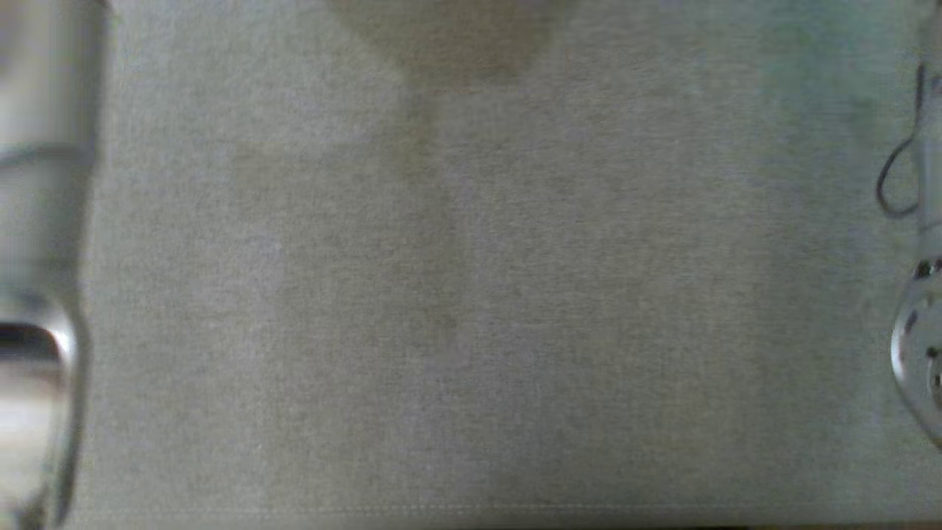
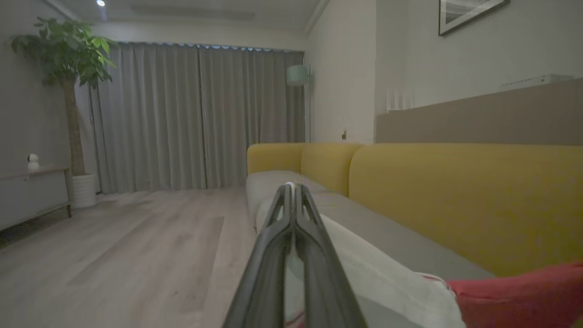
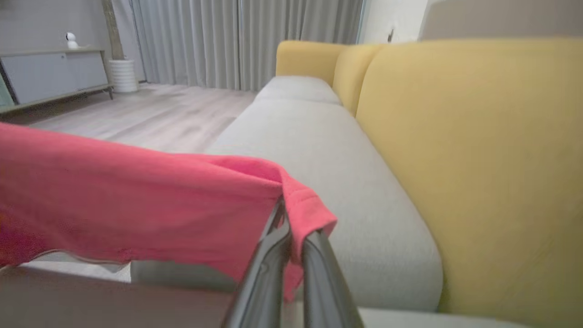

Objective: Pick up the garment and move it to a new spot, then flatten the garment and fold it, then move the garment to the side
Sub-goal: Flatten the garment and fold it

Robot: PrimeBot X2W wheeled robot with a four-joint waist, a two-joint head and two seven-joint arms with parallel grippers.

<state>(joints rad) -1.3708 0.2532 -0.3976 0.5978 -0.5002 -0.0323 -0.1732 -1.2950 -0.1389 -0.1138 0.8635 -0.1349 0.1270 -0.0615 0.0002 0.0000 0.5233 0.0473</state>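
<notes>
**Figure. Garment held at two places above the sofa: hazards and surroundings**

**State.** The right tool is clamped on a hemmed corner of the pink garment. The cloth stretches away to the left of the right wrist view, raised above the grey seat of the sofa. The left tool has its fingers pressed together. Its tips pinch the garment's white sleeve. In the left wrist view a red fold of the garment shows at the lower right, near the yellow backrest.

**Hazards (judged).**
- The right grip takes only a narrow margin of cloth, so a quick pull or the weight of the hanging part could draw the hem free and drop the garment in a heap.
- With only two places gripped, the cloth is likely to sag and twist, and it may land creased or doubled.
- A low carry could drag it over the seat's front edge onto the floor.

**Surroundings.**
- The backrest limits travel on one side.
- The garment's white sleeve hangs from the left tool.
- The head view shows plain grey fabric between the blurred left forearm and right forearm.
- The curtains, a potted plant and a sideboard stand well apart and obstruct nothing.
</notes>
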